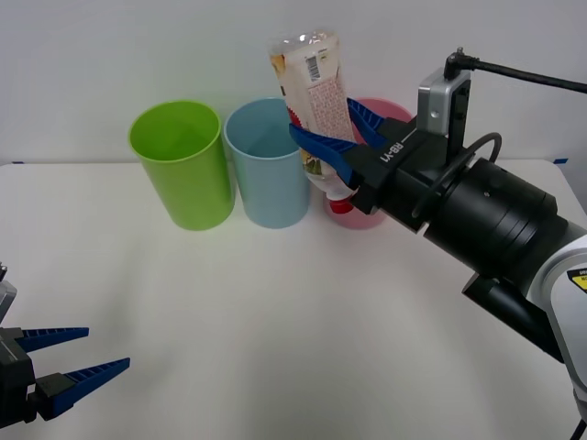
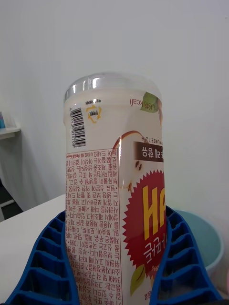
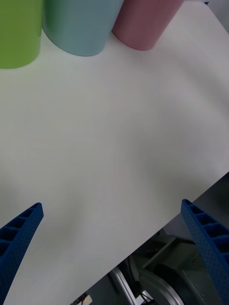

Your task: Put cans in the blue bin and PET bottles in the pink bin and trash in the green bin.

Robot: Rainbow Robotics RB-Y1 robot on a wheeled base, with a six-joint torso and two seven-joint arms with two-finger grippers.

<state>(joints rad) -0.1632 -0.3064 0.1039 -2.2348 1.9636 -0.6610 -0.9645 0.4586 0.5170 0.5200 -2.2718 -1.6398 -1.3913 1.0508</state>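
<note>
My right gripper [image 1: 323, 119] is shut on the PET bottle [image 1: 312, 82], a clear bottle with a pale fruit-print label. It hangs upside down and slightly tilted, its red cap [image 1: 341, 205] low in front of the pink bin [image 1: 396, 112]. The right wrist view has the bottle [image 2: 114, 190] clamped between the blue fingers [image 2: 47, 257]. The green bin [image 1: 183, 165], blue bin [image 1: 268, 165] and pink bin stand in a row at the back of the table. My left gripper [image 1: 105, 348] waits open at the near left, above bare table [image 3: 112, 205].
The white table [image 1: 275, 312] stretches in front of the bins. In the left wrist view the green bin [image 3: 19, 33], blue bin [image 3: 78, 26] and pink bin [image 3: 145, 21] stand side by side, and the table's edge [image 3: 157, 224] runs close to the fingers.
</note>
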